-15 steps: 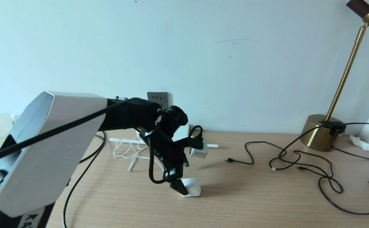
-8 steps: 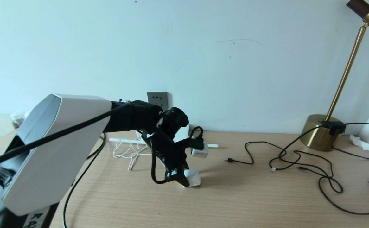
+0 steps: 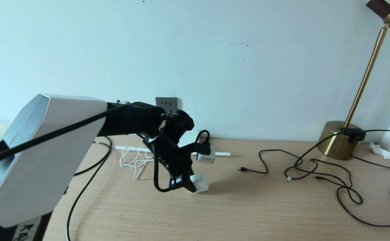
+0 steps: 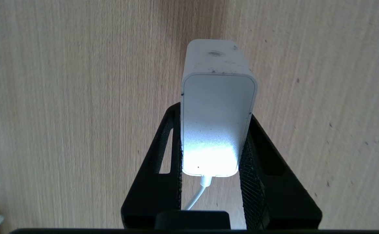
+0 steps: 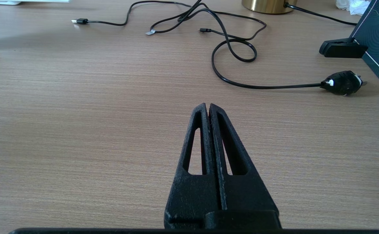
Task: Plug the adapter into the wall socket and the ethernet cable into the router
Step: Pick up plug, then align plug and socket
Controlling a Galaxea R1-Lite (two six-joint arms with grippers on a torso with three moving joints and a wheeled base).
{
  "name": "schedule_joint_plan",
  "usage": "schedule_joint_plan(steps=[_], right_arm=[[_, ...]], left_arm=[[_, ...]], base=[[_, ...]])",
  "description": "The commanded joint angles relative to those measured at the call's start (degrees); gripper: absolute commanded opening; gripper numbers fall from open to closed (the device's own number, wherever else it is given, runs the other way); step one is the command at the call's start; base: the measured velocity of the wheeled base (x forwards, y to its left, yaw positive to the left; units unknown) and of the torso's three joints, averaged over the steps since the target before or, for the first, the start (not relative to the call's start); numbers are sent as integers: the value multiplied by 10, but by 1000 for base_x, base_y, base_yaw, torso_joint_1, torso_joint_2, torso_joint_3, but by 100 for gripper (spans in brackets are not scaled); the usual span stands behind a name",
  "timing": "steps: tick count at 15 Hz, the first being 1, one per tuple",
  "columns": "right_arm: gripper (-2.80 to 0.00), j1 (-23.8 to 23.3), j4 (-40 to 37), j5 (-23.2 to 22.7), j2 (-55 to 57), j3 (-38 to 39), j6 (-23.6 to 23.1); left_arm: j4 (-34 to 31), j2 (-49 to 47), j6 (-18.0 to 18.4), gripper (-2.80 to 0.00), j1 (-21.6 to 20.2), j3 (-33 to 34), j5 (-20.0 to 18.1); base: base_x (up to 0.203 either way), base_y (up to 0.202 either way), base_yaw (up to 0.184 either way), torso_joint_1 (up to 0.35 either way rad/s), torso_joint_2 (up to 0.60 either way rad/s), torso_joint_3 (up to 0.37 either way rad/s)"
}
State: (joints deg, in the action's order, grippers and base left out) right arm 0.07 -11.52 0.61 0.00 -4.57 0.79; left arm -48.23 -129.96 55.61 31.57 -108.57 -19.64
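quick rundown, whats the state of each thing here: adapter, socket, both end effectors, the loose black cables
Small white cube-shaped adapter: gripped on two sides, at the wooden desk, unplugged.
Dark grey square wall socket: nothing plugged in.
Left end effector: shut on the adapter.
Right end effector: shut, holding nothing, above the desk.
Thin black cables: loose on the desk, ends unconnected.
Brass desk lamp: upright.

The white adapter is sitting between the black fingers of the left gripper, and its cord is showing white too. The table is looking light brown with thin wood lines, and the wall socket is looking dark grey. The right gripper is showing black, like the thin cables near the gold lamp base.
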Motion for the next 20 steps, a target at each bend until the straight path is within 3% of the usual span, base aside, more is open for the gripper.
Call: schedule_joint_plan(steps=[1, 7, 11, 13, 14, 16, 18, 20], right_arm=[[-280, 0, -1, 0, 0, 0, 0], [-280, 0, -1, 0, 1, 0, 0], [-280, 0, -1, 0, 0, 0, 0], [-280, 0, -1, 0, 0, 0, 0], [-280, 0, -1, 0, 1, 0, 0], [-280, 0, -1, 0, 1, 0, 0], [-280, 0, -1, 0, 0, 0, 0], [-280, 0, -1, 0, 1, 0, 0]], left_arm=[[-3, 53, 4, -280, -13, 26, -6], [-3, 200, 3, -280, -106, 126, -83], [12, 289, 1, -280, -198, 214, -161], [62, 326, -11, -280, -255, 270, -192], [100, 348, -43, -280, -278, 293, -201], [152, 397, -143, -280, -289, 320, -207], [209, 434, -193, -280, -291, 374, -213], [327, 447, -263, -280, -288, 427, -199]], base=[[0, 0, 0, 0, 0, 0], [0, 0, 0, 0, 0, 0], [0, 0, 0, 0, 0, 0], [0, 0, 0, 0, 0, 0], [0, 0, 0, 0, 0, 0], [0, 0, 0, 0, 0, 0], [0, 0, 0, 0, 0, 0], [0, 0, 0, 0, 0, 0]])
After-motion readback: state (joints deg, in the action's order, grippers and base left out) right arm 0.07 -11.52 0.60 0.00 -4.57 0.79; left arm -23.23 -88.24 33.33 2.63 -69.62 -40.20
